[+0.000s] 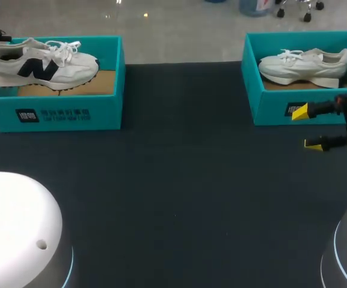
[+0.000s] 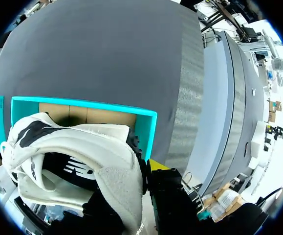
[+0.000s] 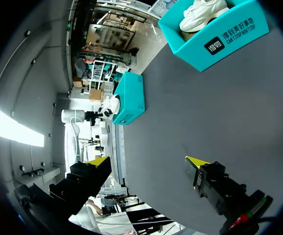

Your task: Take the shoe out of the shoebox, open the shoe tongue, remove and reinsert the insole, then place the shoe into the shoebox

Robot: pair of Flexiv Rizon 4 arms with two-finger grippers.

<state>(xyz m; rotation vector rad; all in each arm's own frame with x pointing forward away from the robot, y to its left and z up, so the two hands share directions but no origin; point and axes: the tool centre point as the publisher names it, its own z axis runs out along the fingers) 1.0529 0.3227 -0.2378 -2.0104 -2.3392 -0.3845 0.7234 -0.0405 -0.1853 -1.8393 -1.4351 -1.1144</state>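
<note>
Shoe, white with a dark side mark, held up above left box, toe toward the middle of table, heel at the box's outer end. Left gripper clamped on that heel collar, 1 yellow tip showing beside the heel in the wrist view, other finger mostly hidden behind the padding. Sole hanging well above the cardboard floor. Over on the other side, right gripper wide open, 2 yellow tips apart with nothing between them, hovering above the table just in front of right box. 2nd shoe, all white, lying in that box, toe pointing inward too. Both boxes at the table's far edge, well apart.
</note>
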